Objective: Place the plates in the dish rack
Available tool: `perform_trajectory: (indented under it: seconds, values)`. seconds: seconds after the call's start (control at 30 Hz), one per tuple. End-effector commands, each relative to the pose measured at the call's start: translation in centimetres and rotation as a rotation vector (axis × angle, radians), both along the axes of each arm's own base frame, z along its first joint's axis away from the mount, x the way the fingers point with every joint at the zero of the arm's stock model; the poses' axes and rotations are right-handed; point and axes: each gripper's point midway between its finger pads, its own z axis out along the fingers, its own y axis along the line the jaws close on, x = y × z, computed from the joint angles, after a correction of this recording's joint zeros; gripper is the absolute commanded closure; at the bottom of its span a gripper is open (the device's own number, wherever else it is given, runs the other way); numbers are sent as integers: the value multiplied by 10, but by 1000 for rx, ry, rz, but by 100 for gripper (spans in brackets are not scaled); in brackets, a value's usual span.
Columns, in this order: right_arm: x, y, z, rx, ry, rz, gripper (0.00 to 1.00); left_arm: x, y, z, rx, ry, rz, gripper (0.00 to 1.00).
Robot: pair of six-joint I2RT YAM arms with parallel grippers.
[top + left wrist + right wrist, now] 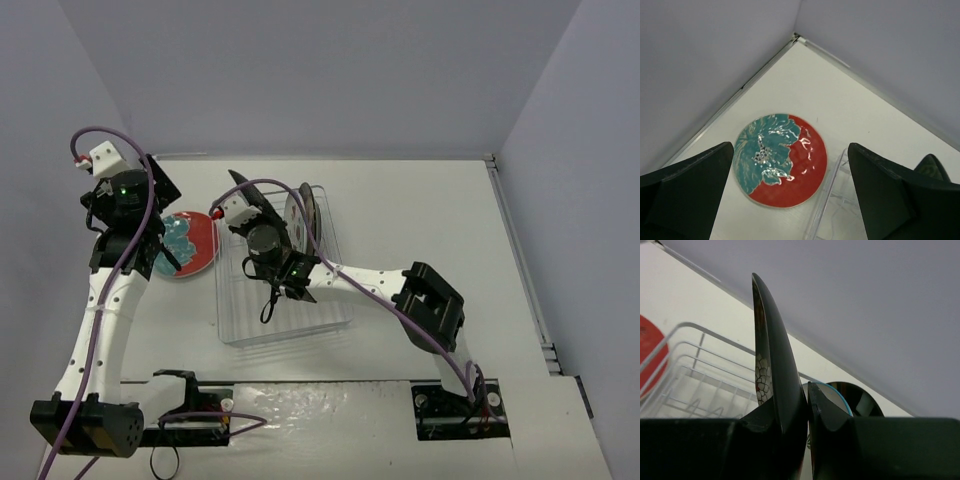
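Our right claw [807,412] clamps the black flowery plate [771,350] by its rim, frame centre; we judge it stiff, slick, breakable. Meanwhile our left claw [790,192] gapes apart.

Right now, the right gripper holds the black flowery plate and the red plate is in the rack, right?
No. The red plate lies flat on the table beside the dish rack, not in it; the left wrist view shows this. The right gripper does hold the black flowery plate.
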Motion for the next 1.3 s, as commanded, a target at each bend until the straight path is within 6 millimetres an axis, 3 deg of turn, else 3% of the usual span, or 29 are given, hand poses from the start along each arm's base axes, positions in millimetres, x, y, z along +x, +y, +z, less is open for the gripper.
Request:
perform_trajectory:
  seconds: [0.0,0.33,0.5,0.73,1.03,1.27]
  values:
    - [4,-49,111,372,-195,-218,100,-18,18,7,-14,-38,126,3]
    - [9,-46,101,406,-200,-252,100,-20,23,-26,4,66,166,3]
    - [11,-43,88,430,-180,-249,100,-23,28,-36,2,98,196,3]
    - [11,-32,87,475,-152,-194,100,-21,30,-43,-10,114,195,3]
    - [18,-33,63,449,-119,-226,100,-14,31,-58,-34,148,189,3]
    - [25,-32,38,474,-72,-224,100,-16,43,-66,-63,162,224,3]
